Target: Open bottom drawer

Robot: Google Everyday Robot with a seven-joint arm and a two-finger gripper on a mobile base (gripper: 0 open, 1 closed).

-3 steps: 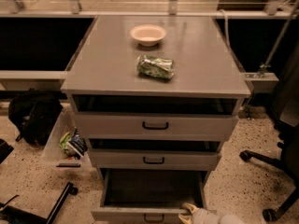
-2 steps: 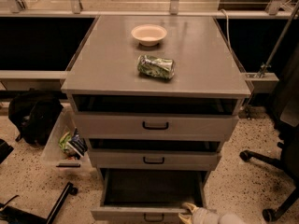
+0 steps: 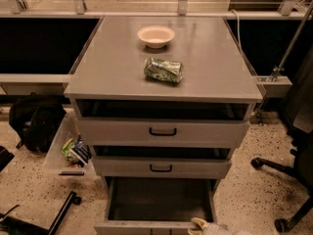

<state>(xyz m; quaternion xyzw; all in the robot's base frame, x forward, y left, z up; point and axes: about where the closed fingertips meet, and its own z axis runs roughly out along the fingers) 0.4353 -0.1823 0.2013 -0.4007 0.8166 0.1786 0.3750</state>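
The grey cabinet has three drawers. The bottom drawer (image 3: 159,199) is pulled far out, and its dark, empty inside shows. Its front edge (image 3: 142,226) lies at the frame's bottom, and only the top ends of its handle show. The top drawer front (image 3: 161,131) and middle drawer front (image 3: 161,168) each carry a small black bar handle and stand slightly out. My gripper (image 3: 200,224) shows as a pale tip at the bottom edge, right at the bottom drawer's front rim.
A white bowl (image 3: 156,35) and a crumpled green bag (image 3: 163,70) lie on the cabinet top (image 3: 112,67). A black backpack (image 3: 34,121) and a clear bin of items (image 3: 68,151) sit left on the floor. Office chair legs (image 3: 283,175) stand right.
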